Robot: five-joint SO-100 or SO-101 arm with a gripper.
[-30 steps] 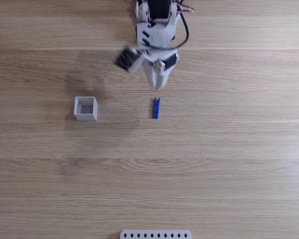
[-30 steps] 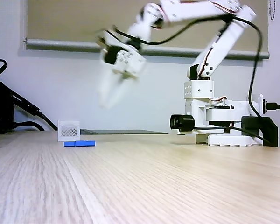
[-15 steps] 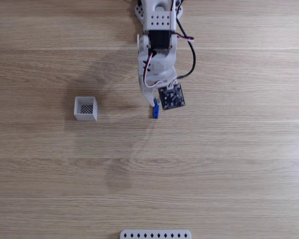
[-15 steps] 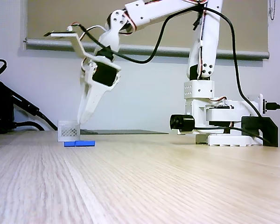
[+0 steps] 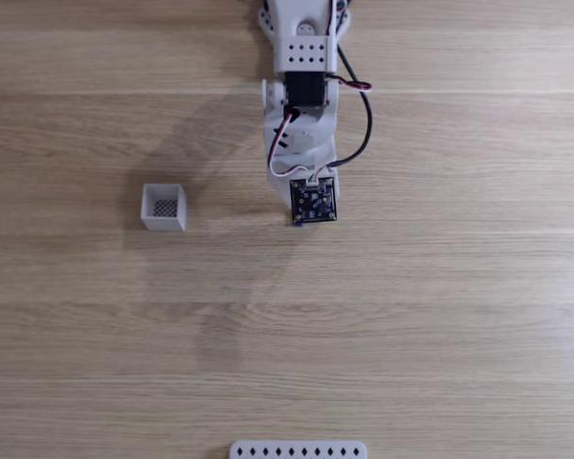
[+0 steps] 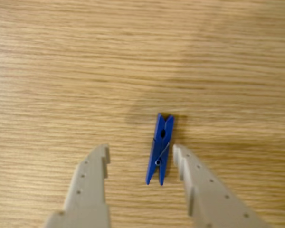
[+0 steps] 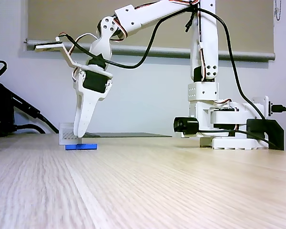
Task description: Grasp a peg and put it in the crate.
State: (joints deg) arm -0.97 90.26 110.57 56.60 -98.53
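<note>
The arm reaches out from its base and bends sharply down at the wrist, so the gripper (image 7: 80,137) points almost straight at the table (image 7: 157,191), fingertips just above the wood. In the wrist view the gripper (image 6: 140,154) has its two fingers spread apart, and the peg (image 6: 160,148) lies flat between them — close against the right-hand finger (image 6: 199,185), with a wide gap to the left-hand one. Nothing is gripped yet.

In the low fixed view the peg (image 7: 81,146) sits directly beneath the fingertips, the crate (image 7: 66,133) just behind them. From above, the crate (image 5: 164,207) stands well off to the robot's right.

Half a second ago the gripper hung higher and more tilted; it has since come down over the peg — the peg and crate have not moved.
</note>
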